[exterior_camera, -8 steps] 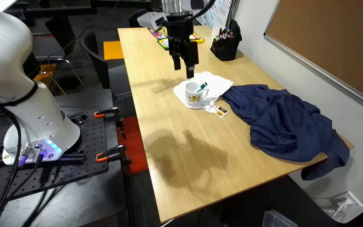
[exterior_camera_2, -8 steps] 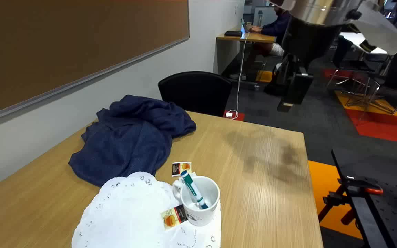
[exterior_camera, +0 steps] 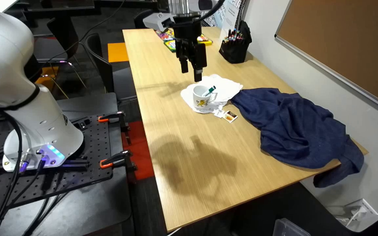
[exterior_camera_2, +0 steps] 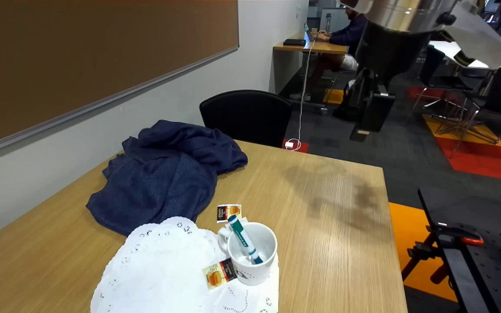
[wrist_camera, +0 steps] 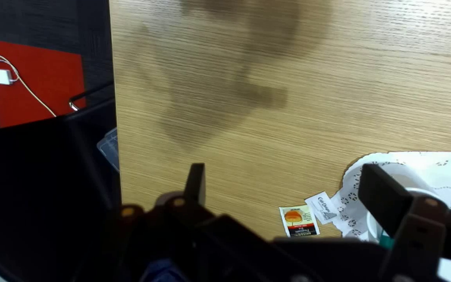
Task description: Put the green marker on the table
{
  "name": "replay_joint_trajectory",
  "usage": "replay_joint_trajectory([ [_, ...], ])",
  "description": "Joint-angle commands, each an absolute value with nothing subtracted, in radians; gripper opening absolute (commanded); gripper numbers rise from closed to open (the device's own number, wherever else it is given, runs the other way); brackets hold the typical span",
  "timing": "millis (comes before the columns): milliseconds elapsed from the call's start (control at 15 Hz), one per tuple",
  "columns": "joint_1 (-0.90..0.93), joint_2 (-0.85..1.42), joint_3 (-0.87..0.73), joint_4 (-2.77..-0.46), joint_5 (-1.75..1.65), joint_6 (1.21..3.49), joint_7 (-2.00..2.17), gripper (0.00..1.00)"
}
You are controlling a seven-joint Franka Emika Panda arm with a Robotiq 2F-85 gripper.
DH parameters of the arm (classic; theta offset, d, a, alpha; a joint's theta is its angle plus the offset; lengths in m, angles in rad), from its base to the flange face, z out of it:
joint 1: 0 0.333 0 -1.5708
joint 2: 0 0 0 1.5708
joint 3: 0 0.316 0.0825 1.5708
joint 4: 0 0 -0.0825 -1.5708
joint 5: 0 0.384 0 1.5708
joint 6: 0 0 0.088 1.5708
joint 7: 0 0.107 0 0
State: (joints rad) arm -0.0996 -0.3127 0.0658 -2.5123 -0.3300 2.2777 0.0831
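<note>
The green marker leans inside the white cup, its capped end sticking out above the rim. In an exterior view the marker shows a white body and teal ends. The cup stands upright on a white doily on the light wooden table. My gripper is open and empty, in the air above the table, higher than the cup. In the wrist view the gripper's fingers are wide apart; one covers most of the cup, and only a bit of the marker shows.
White doilies lie under and beside the cup, with small tea packets near it. A dark blue cloth is heaped along the wall side. A black holder of markers and colourful boxes stand at the far end.
</note>
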Motion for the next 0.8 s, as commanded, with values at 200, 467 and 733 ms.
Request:
replay_joint_trajectory([
  [200, -0.028, -0.256, 0.074, -2.509, -0.287, 2.374, 0.105, 1.00],
  [467, 0.026, -0.185, 0.068, -2.508, -0.176, 2.531, 0.083, 1.00],
  [733, 0.047, -0.121, 0.090, -2.498, -0.121, 2.618, 0.153, 1.00],
])
